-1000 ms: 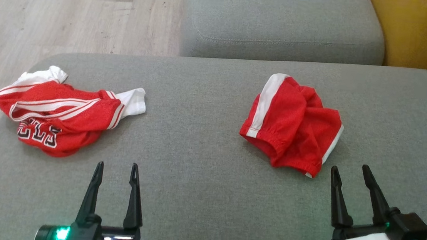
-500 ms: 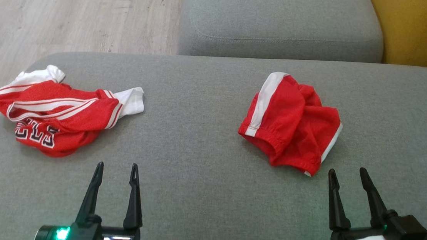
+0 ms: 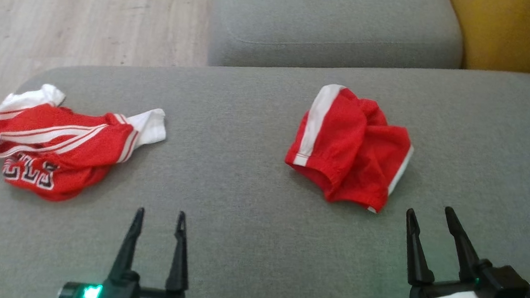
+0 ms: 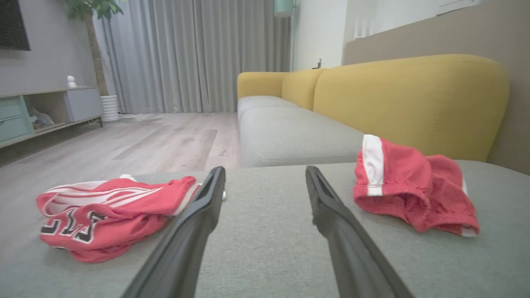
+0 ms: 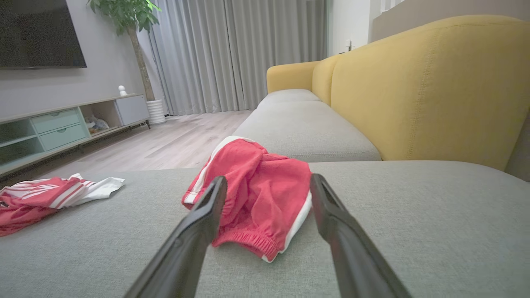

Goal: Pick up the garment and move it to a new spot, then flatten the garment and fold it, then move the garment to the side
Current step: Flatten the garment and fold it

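head view: the left gripper [image 3: 160,213] and the right gripper [image 3: 430,210] both stand released, fingers spread, holding nothing. the crumpled red mesh shorts with a white side stripe [image 3: 349,147] lie at 11 o'clock of the right gripper, near its tips and not touching. the crumpled red mesh jersey with white trim and black-and-white lettering [image 3: 54,147] lies at 10 o'clock of the left gripper, apart from it. both garments rest on the grey fabric sofa seat [image 3: 239,223]. a second grey cushion [image 3: 333,25] lies at 12 o'clock, a pale wood-plank floor [image 3: 66,7] at 10 o'clock and a yellow backrest [image 3: 520,32] at 2 o'clock.

left wrist view: the shorts lie at 2 o'clock of the spread fingers, the jersey at 9 o'clock.

right wrist view: the shorts sit at 12 o'clock, just past the fingertips, with the jersey well apart at 9 o'clock. grey curtains [image 5: 240,54], a potted plant [image 5: 124,16], a dark wall screen [image 5: 37,33] and a low cabinet [image 5: 62,124] stand behind.

count: two garments, two grippers.
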